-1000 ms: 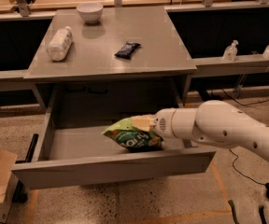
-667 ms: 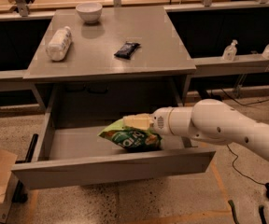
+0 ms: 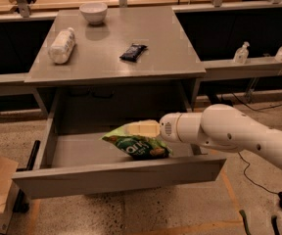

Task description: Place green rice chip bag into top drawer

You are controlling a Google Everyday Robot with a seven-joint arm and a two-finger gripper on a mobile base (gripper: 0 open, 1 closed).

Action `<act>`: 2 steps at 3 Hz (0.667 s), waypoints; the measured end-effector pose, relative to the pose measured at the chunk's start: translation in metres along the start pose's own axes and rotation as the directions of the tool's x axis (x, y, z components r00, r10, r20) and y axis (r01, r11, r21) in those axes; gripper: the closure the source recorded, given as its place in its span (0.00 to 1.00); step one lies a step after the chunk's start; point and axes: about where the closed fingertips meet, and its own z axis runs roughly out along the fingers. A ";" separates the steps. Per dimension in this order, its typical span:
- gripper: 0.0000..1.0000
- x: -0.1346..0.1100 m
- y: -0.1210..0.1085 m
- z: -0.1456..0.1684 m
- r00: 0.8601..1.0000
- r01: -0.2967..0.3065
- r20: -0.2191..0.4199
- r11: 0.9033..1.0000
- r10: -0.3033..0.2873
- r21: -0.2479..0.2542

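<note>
The top drawer (image 3: 77, 176) stands pulled out below the worktop (image 3: 165, 43), its shallow tray exposed so that something can be lowered in from above. On the worktop a white bottle (image 3: 62, 45) lies on its side at the left, a white bowl (image 3: 93, 12) sits near the back edge, and the small black packet (image 3: 133, 52) lies near the middle. All three are well apart from the drawer and seem to play no part in this step. Inside the drawer's right half the green rice chip bag (image 3: 137, 145) is tilted, its upper edge released by the end effector (image 3: 131, 129), which reaches in from the right and is open at the bag. The front panel hides whether the bag's lower edge touches the drawer floor. By my judgement, only withdrawing the end effector remains.
</note>
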 end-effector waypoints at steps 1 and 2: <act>0.00 -0.003 0.007 0.002 0.999 0.032 -0.019 0.999 -0.032 -0.005; 0.00 -0.026 0.033 0.005 0.992 0.128 -0.016 0.991 -0.128 -0.030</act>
